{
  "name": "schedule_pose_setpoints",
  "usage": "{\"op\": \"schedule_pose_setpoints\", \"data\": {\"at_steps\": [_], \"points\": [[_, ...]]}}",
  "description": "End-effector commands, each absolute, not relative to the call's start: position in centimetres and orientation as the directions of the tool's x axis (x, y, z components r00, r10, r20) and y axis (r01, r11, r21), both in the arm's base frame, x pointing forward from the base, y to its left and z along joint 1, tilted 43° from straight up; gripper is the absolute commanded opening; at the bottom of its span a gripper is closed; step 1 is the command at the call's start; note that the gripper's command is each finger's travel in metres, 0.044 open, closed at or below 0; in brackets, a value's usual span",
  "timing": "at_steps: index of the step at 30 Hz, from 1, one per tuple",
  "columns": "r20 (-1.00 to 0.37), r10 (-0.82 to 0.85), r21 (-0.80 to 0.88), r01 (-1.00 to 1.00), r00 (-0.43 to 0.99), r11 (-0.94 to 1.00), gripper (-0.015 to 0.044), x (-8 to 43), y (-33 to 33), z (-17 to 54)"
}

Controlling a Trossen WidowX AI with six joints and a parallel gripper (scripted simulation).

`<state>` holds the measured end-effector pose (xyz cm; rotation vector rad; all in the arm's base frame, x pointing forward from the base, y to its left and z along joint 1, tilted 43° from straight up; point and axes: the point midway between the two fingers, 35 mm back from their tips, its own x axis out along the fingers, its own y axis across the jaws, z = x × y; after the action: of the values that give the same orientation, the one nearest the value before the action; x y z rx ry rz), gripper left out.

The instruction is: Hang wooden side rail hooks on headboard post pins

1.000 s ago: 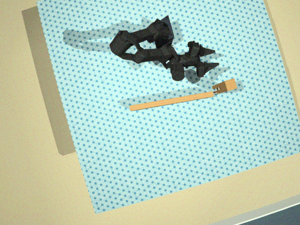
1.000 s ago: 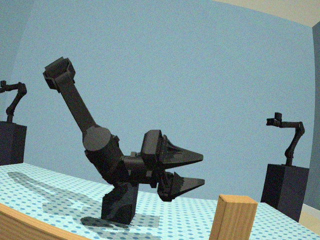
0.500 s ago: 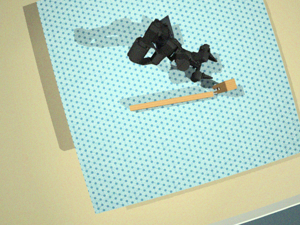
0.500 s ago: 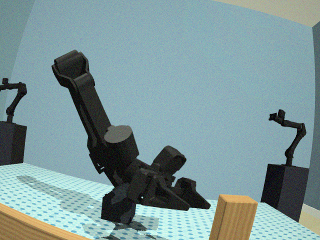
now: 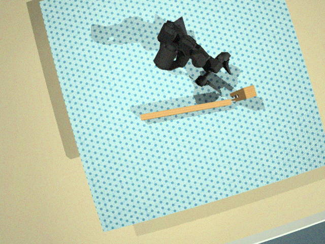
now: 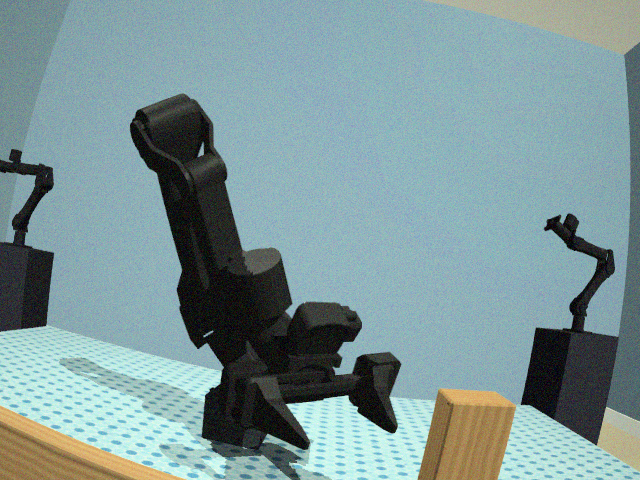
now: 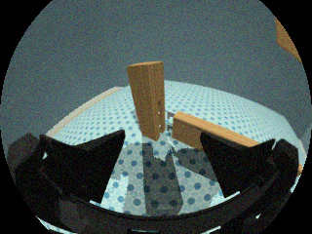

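Observation:
The wooden headboard post (image 5: 250, 91) (image 6: 467, 444) (image 7: 141, 97) stands upright, its slotted face toward the rail; small holes or pins show on it. The wooden side rail (image 5: 186, 109) (image 7: 187, 133) stands on edge, its right end beside the post. Small pale steel hooks (image 7: 170, 122) show at the rail's end, with a narrow gap to the post in the wrist view; whether they touch the pins is hidden. My gripper (image 5: 217, 79) (image 6: 352, 438) (image 7: 164, 136) is open and empty, on the arm's side of the rail and post, its fingers pointing toward them. Its shadow falls near the joint.
The arm base (image 6: 222, 423) is behind my gripper. A wooden surface (image 6: 77, 459) fills the exterior view's lower left; whether it is the rail is unclear. Another wooden piece (image 7: 289, 39) shows at the wrist view's upper right. Two arms on dark pedestals (image 6: 23, 284) (image 6: 563, 377) stand in the background.

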<state>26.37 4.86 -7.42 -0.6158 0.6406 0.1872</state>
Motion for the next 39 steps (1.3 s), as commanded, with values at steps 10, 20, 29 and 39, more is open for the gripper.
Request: {"op": "schedule_pose_setpoints", "data": {"at_steps": [10, 20, 29, 39], "points": [[-0.607, -0.042, -0.478, -0.322, 0.794, 0.817, 0.044, 26.1, 4.6, -7.4], [-0.62, -0.042, -0.481, -0.338, 0.783, 0.809, 0.044, 26.4, 4.6, -7.7], [-0.784, -0.027, -0.461, -0.552, 0.621, 0.695, 0.044, 30.8, 5.0, -8.7], [-0.861, 0.01, -0.396, -0.683, 0.509, 0.614, 0.044, 33.5, 4.5, -4.6]]}}
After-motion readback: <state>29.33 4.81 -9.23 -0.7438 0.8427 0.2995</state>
